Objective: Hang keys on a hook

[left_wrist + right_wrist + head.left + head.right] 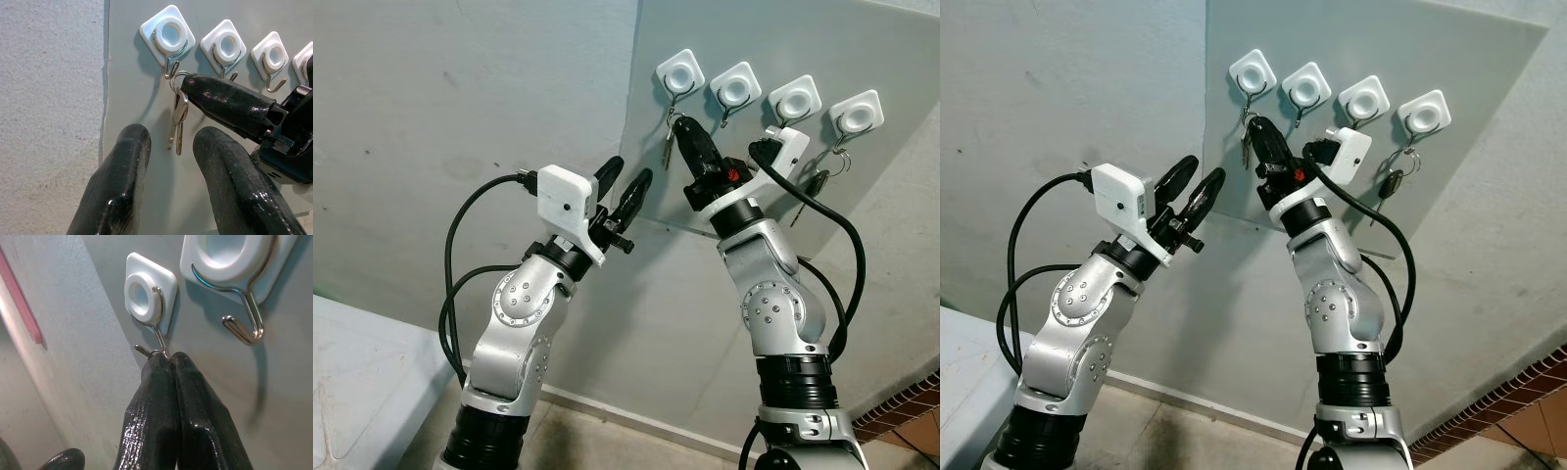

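Parted left gripper [168, 161] idles mid-frame; the right gripper [170, 358], pinching the key ring [177, 81], could miss the upper-left hook [170, 73].

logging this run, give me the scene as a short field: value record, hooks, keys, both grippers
hooks: four white wall hooks in a row; leftmost hook
held keys: bunch of keys, ring at the leftmost hook's wire tip, keys hanging below
other keys: second key set hanging from rightmost hook
right gripper: fingers shut on the key ring, at the leftmost hook
left gripper: open, raised beside the board, holding nothing
hung yet: cannot tell if ring is over the hook
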